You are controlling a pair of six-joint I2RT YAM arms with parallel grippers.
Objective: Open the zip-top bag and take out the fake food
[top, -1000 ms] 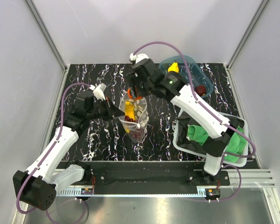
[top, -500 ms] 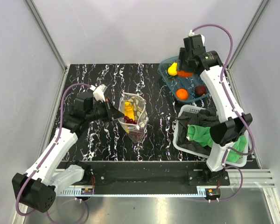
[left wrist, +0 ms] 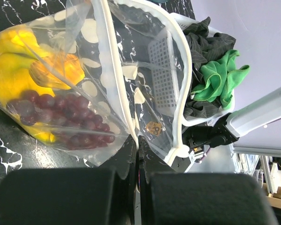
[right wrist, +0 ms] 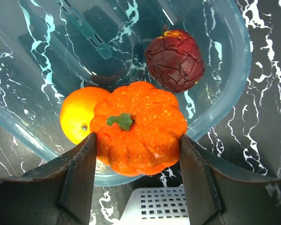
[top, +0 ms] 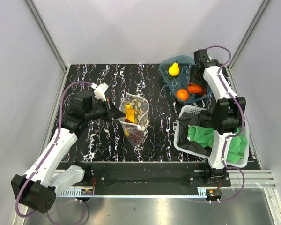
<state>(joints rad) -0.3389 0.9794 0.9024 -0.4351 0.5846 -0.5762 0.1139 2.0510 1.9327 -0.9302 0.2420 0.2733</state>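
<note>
The zip-top bag [top: 133, 117] is standing open mid-surface, with the left jaws pinching its rim. The right jaws are gripping an orange pumpkin [right wrist: 138, 126] over the blue tub [right wrist: 236, 51], where an orange [right wrist: 77, 115] and a dark red fruit [right wrist: 174, 58] are already lying. Bananas [left wrist: 14, 70] and grapes [left wrist: 70, 117] are still sitting inside the bag, so the task is roughly half done.

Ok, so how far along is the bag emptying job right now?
Done: the zip-top bag is open, and a pear, an orange and a dark red fruit lie in the blue tub. In hand: the left end effector pinches the bag's rim, and the right end effector holds a pumpkin over the tub. Left: the bananas and grapes are in the bag.
</note>
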